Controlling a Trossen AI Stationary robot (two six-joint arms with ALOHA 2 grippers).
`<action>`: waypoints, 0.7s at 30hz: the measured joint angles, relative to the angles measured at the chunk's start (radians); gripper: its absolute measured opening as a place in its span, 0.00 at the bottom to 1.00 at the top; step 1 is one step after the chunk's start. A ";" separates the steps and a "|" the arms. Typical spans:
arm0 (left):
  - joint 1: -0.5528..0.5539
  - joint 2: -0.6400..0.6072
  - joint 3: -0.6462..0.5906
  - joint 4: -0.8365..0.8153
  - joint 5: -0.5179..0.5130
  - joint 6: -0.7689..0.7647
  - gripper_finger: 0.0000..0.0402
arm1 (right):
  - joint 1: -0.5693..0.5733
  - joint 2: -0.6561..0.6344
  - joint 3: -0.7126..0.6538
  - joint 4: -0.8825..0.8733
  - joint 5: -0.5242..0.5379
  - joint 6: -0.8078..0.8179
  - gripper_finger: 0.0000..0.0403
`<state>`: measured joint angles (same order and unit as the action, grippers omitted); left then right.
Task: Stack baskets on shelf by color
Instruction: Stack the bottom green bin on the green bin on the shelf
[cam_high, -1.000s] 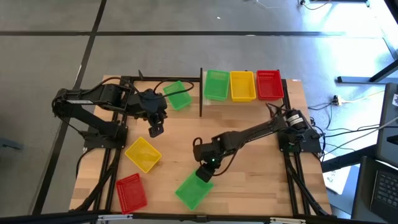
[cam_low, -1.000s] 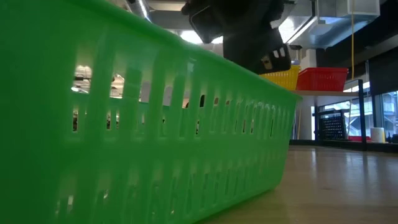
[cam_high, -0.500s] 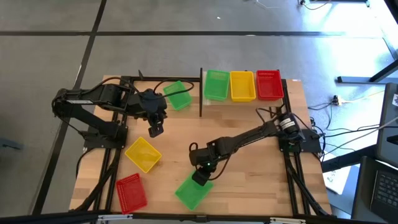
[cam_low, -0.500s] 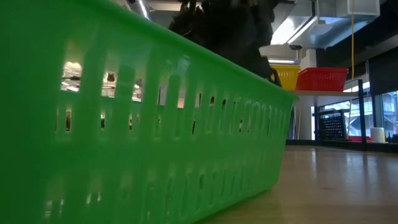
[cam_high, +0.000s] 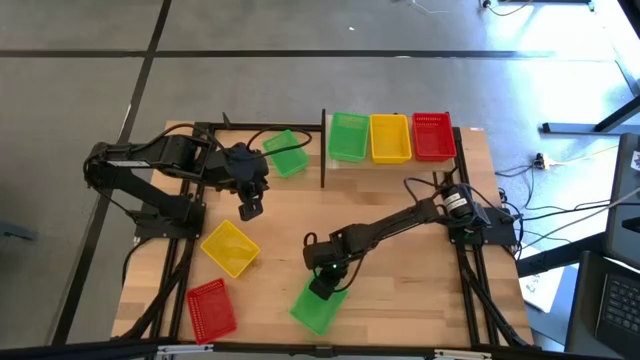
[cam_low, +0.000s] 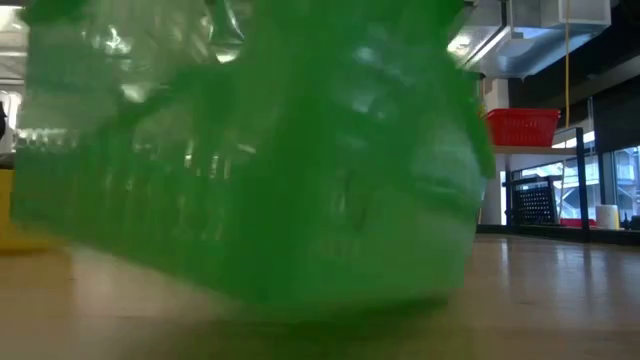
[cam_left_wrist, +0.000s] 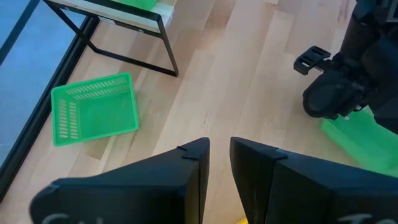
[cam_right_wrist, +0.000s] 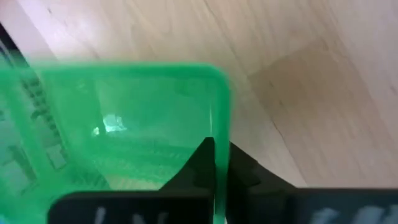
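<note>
With the right gripper (cam_high: 323, 281) pinched on one wall of the near green basket (cam_high: 317, 305), one finger inside and one outside the rim as the right wrist view shows, you have a thin edge grip only, so lift straight up until the base is off the tabletop (cam_high: 400, 230) before you swing, and keep the wrist level so that the basket does not pivot on the pinch. Item, right arm: reached well out from its base at the table's right side, elbow low, forearm running diagonally toward the near centre, gripper pointing down onto the basket's far rim. Item, carried basket: near the front edge, tilted, blurred in the low view. Item, destination: shelf (cam_high: 466, 132) at the far side, holding a green basket (cam_high: 347, 135) beside the dark post (cam_high: 323, 150), then a yellow one (cam_high: 390, 137), then a red one (cam_high: 432, 135); judge the green slot as the target and nest squarely into it. Item, left gripper (cam_high: 250, 207): hanging over bare wood left of centre, fingers nearly together on nothing. Item, loose stock: second green basket (cam_high: 287, 152) near the post, yellow basket (cam_high: 230, 247) and red basket (cam_high: 211, 306) at the near left.
</note>
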<state>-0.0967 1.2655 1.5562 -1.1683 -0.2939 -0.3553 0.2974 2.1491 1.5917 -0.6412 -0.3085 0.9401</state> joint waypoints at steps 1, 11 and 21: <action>0.000 0.000 0.000 0.000 0.000 0.000 0.14 | 0.000 -0.002 0.000 0.000 -0.002 0.001 0.02; 0.000 0.000 0.000 -0.007 0.000 0.000 0.14 | -0.007 -0.033 0.227 -0.353 0.027 -0.131 0.00; -0.032 0.000 0.000 -0.007 0.000 0.001 0.14 | -0.052 -0.036 0.620 -0.847 0.354 -0.227 0.00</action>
<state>-0.1289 1.2652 1.5562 -1.1751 -0.2942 -0.3546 0.2455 2.1128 2.2120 -1.4886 0.0456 0.7131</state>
